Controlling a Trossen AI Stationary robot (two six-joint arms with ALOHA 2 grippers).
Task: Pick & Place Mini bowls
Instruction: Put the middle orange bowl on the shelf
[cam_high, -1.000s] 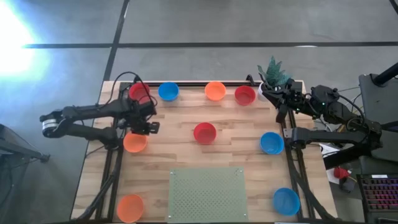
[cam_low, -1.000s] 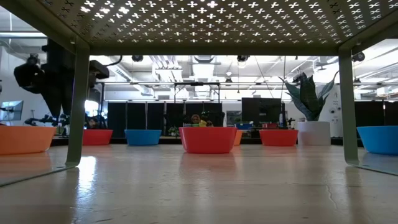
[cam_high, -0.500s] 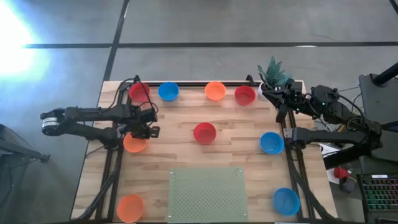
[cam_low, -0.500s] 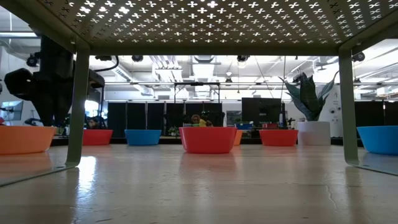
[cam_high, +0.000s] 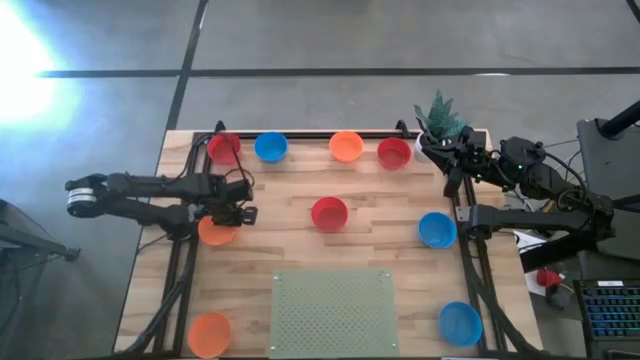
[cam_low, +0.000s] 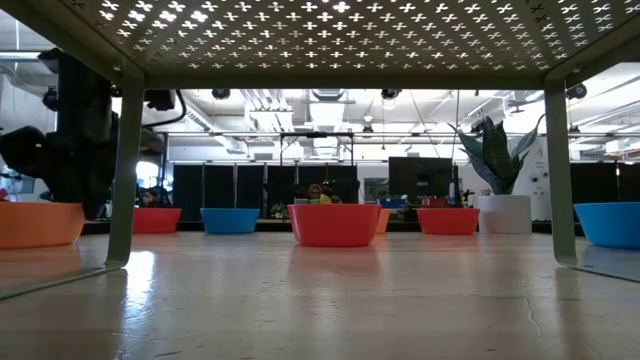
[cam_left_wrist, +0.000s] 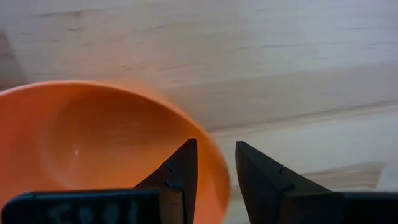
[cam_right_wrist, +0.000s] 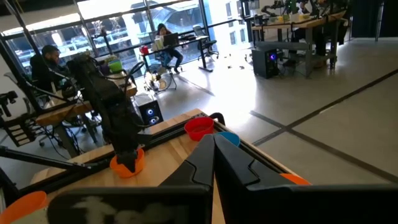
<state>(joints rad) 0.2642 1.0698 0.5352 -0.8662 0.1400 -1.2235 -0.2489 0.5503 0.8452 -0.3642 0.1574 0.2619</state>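
Since one second ago, the left end effector (cam_high: 236, 214) has come down and a little nearer over the orange bowl (cam_high: 214, 233) at the left side of the surface (cam_high: 300, 250). The bowl itself has not moved. In the left wrist view the fingers (cam_left_wrist: 180, 177) stand apart, one inside the bowl and one outside, with the rim (cam_left_wrist: 214, 168) between them; they are not closed on it. In the low view the left arm (cam_low: 70, 140) hangs just behind this bowl (cam_low: 40, 224).

The right end effector (cam_high: 447, 152) waits at the far right corner, beside the plant (cam_high: 440, 115), with its fingers together and nothing in them.

The other bowls rest on the surface. Along the far edge there are a red bowl (cam_high: 224, 148), a blue bowl (cam_high: 270, 147), another orange bowl (cam_high: 346, 146) and a second red bowl (cam_high: 394, 153). A third red bowl (cam_high: 329, 213) is in the middle. On the right side there are a blue bowl (cam_high: 437, 230) and, near the front corner, a further blue bowl (cam_high: 460, 324). The last orange bowl (cam_high: 209, 333) is at the front left corner, next to the perforated plate (cam_high: 335, 312).
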